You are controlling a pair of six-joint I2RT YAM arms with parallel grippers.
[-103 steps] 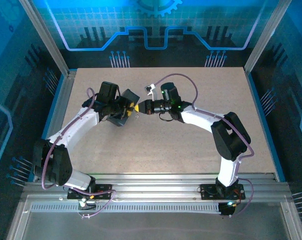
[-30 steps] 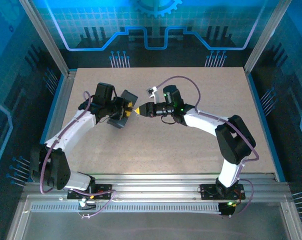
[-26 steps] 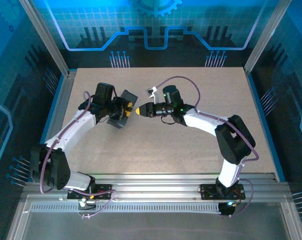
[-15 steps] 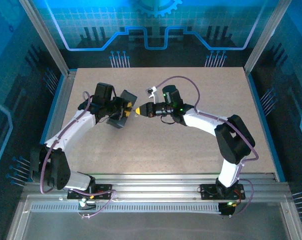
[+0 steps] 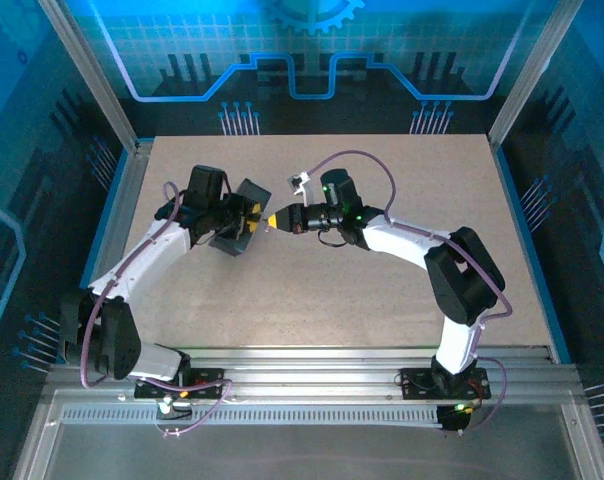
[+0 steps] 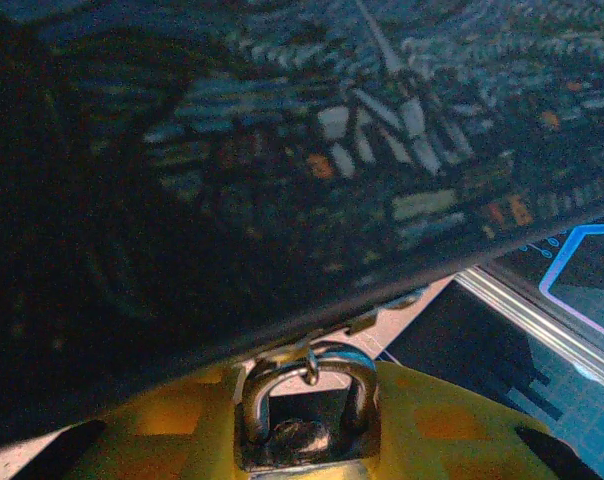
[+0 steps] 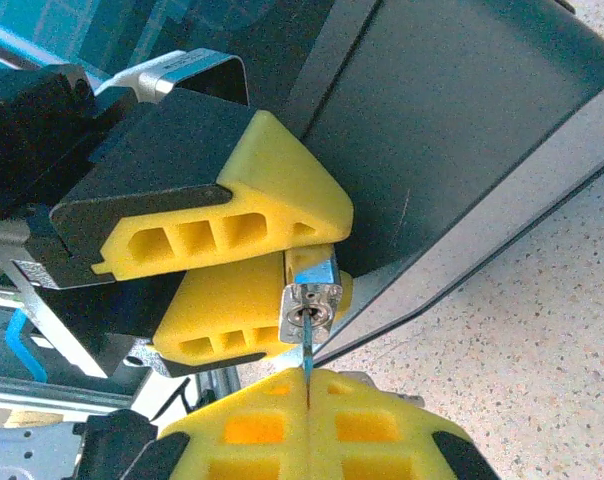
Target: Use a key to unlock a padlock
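From above, the left gripper (image 5: 250,218) and right gripper (image 5: 273,220) meet tip to tip beside the dark blue swirl-patterned rectangular tin box (image 5: 254,193). Left wrist: the left gripper clamps the tiny silvery-grey metal padlock (image 6: 304,410). Right wrist: the right gripper is pinched on the thin dark metal key (image 7: 308,360), its blade tip at the padlock's keyhole just ahead.

top: you look down from high on the whole table (image 5: 332,290) | both wrists: you look from very near, opposite sides, at the same padlock (image 6: 302,440)
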